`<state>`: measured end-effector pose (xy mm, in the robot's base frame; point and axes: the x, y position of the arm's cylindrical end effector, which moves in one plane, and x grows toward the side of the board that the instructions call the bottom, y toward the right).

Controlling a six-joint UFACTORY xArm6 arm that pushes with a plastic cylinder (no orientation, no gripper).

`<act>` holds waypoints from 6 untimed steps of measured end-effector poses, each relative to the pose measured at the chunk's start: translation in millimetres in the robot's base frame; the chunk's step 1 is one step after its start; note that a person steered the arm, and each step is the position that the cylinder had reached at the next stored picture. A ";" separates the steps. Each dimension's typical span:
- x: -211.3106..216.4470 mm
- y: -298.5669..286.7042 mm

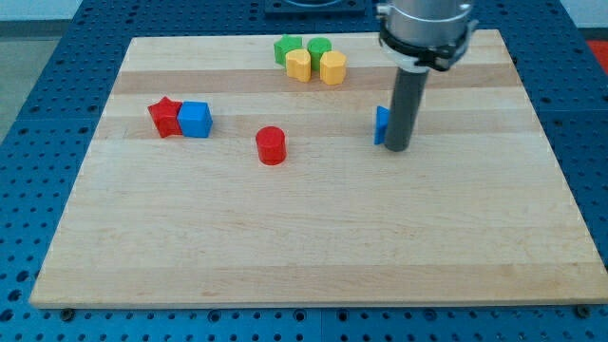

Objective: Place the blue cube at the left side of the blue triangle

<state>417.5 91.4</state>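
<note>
The rod carries no gripper, its tip (398, 148) touching the blue triangle (381, 125); the blue cube (196, 120) sits far left beside the red star (165, 117); I'd circle behind it, pushing rightward.

The blue cube (196, 120) sits flat on the board toward the view's left, touching a red block on its left side. The blue triangle (381, 125) lies well apart at the view's right, largely hidden.
</note>
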 end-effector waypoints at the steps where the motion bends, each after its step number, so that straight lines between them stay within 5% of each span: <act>1: -4.8 -13.9; 3: 73.0 -62.2; 6: 62.8 -254.9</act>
<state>480.3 -163.5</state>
